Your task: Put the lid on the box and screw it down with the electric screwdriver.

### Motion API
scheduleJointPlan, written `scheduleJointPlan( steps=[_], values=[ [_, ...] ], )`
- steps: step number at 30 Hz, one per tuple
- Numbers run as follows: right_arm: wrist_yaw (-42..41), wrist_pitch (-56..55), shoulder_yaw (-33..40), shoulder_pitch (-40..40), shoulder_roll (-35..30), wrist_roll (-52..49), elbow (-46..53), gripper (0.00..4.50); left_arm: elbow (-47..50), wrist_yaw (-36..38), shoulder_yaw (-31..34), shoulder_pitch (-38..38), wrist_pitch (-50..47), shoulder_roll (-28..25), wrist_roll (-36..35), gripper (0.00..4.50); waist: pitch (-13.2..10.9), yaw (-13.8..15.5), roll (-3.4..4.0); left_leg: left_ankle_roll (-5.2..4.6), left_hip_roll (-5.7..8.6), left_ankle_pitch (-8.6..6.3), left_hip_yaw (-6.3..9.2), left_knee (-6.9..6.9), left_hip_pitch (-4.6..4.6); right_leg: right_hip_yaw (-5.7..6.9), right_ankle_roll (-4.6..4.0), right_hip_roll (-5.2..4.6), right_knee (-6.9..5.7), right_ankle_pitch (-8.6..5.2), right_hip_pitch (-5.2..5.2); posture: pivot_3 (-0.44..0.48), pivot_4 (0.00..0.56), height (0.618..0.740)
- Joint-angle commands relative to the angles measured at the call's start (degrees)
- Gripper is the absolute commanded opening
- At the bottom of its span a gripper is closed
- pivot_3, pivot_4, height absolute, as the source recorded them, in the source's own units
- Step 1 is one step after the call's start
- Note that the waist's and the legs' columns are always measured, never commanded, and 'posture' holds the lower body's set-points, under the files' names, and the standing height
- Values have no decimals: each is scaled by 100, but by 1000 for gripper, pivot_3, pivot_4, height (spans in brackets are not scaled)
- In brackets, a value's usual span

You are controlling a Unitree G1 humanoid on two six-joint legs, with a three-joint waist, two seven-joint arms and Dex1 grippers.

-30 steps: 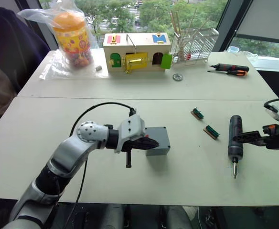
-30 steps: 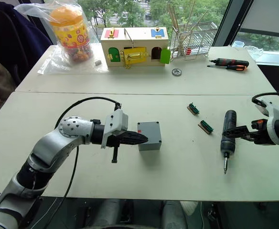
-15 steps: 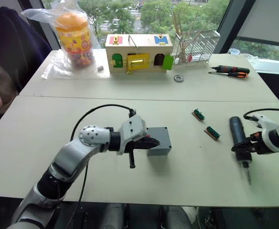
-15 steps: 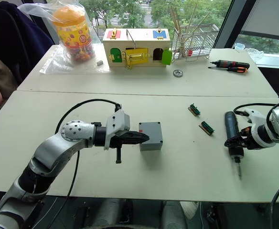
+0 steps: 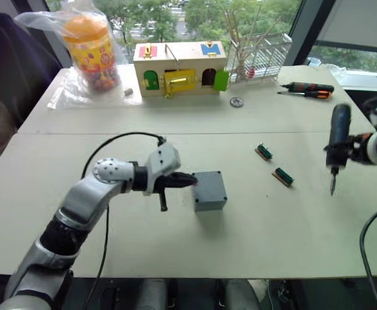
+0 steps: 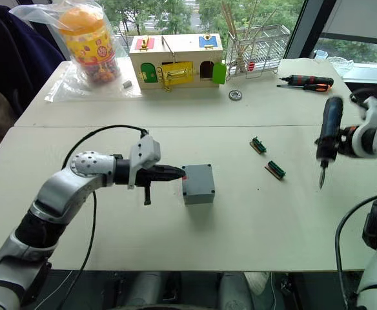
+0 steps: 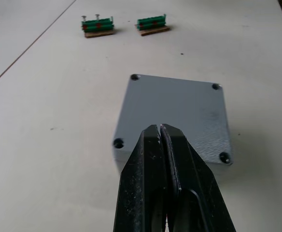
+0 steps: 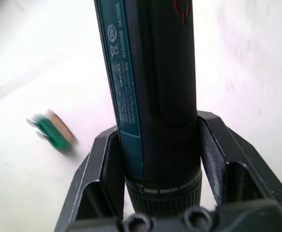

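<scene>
- The right claw (image 8: 161,159) clamped the electric screwdriver (image 6: 328,137) mid-barrel; rigid, probably weighty.
- The left claw (image 7: 161,137), pinched shut and empty, touched the box (image 6: 197,183); it looked light and likely to slide.

The grey box (image 5: 209,190) sits at the centre of the frame with its lid (image 7: 179,113) already on, a screw hole at each corner. The dark electric screwdriver (image 5: 336,145) hangs at the right edge, upright, bit pointing down.

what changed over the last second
The right gripper has lifted the electric screwdriver off the table and now holds it upright in the air, bit down. The left gripper stays shut against the box, lid on.
</scene>
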State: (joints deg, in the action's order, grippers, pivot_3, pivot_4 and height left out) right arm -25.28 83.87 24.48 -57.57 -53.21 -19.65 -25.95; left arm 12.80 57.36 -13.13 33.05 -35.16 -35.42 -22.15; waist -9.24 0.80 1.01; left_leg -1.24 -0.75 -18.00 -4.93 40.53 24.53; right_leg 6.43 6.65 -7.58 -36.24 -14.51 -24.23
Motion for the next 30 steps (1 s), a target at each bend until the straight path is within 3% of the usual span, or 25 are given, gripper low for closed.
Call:
scheduleJointPlan(
  steps=[1, 5, 10, 13, 18, 30],
  values=[
    [817, -847, 1447, 163, 1013, -197, 2178, 1740, -216, 417, 227, 353, 97, -35, -257, 0, 1, -4, -1, 4, 2, 3, -1, -8, -2, 0, 0, -2, 1, 0, 0, 0, 150, 706],
    [1374, -2713, 1785, 549, 2773, -527, 3831, 1740, -999, 395, 301, 913, 113, 325, -269, 0, -1, -4, 2, 9, 6, 9, -8, 14, -6, -7, 1, -7, -10, 1, 2, 0, 150, 706],
    [659, -3605, 1190, 1532, 3928, -1418, 4796, 1740, -1320, 657, -43, 1158, 149, 489, -102, 0, -1, -13, 2, 7, 11, 8, 1, 28, -5, -6, 1, -4, -20, 1, 9, 0, 150, 706],
    [92, -3924, 449, 2288, 4149, -1702, 5225, 1740, -1203, 704, -302, 1132, 135, 591, 35, 0, -1, -15, 2, 6, 17, 7, 2, 25, -3, -6, 1, -5, -15, 1, 8, 0, 150, 706],
    [-250, -4171, -166, 3042, 4266, -2126, 5519, 1740, -1009, 657, -569, 983, 78, 709, 193, 0, -1, -25, 2, 6, 14, 8, 5, 38, -6, -8, 0, -3, -33, 1, 8, 0, 150, 706],
    [-378, -4628, -1253, 3851, 3887, -2000, 5644, 1740, -1195, 648, -857, 600, 315, 591, 706, 0, -2, -10, 1, 2, 14, 5, 26, 43, -8, -11, 0, -5, -33, 0, 10, 0, 150, 706]
  ],
)
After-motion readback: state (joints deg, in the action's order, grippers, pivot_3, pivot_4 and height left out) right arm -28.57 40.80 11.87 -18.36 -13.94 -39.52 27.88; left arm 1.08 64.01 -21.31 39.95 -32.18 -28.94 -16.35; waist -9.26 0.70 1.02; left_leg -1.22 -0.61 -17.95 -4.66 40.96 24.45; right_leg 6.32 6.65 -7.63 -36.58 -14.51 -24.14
